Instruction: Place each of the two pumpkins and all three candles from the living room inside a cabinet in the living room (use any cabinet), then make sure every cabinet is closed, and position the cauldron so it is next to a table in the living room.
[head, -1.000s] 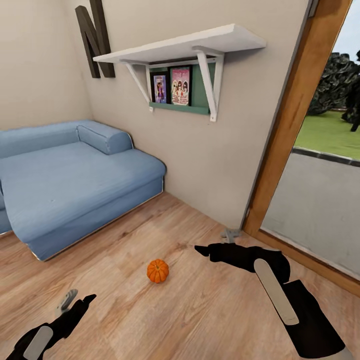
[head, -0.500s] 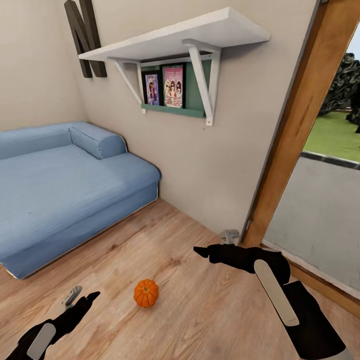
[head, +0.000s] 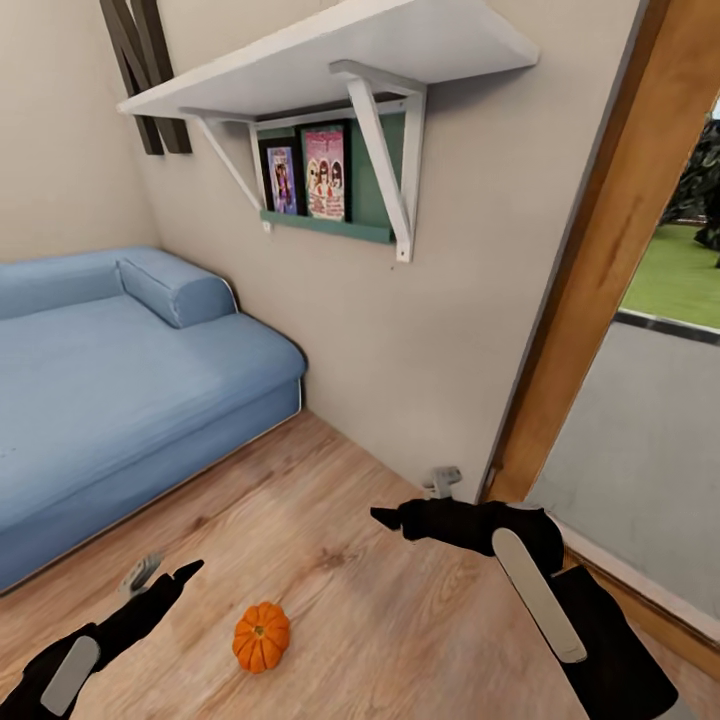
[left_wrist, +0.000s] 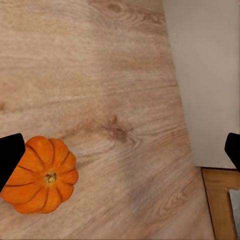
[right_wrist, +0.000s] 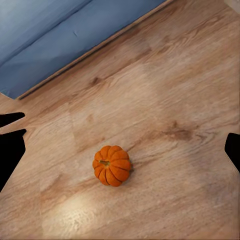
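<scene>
one pumpkin (head: 261, 637) sits on the wood floor (head: 330, 540), in a room with a blue sofa (head: 110, 370) and white shelf (head: 330, 50). it lies at 4 o'clock from the left gripper (head: 160, 575), not touching. both the left and right gripper (head: 390, 519) are wide open, holding nothing.

Dark wall letters (head: 140, 75) cut off by head view's top edge. Blue sofa (head: 100, 380) runs off left edge. Two framed pics (head: 305, 175) under the white shelf (head: 330, 50): too small to read. Left gripper (left_wrist: 120, 150) fingertips clipped at wrist view's sides.
</scene>
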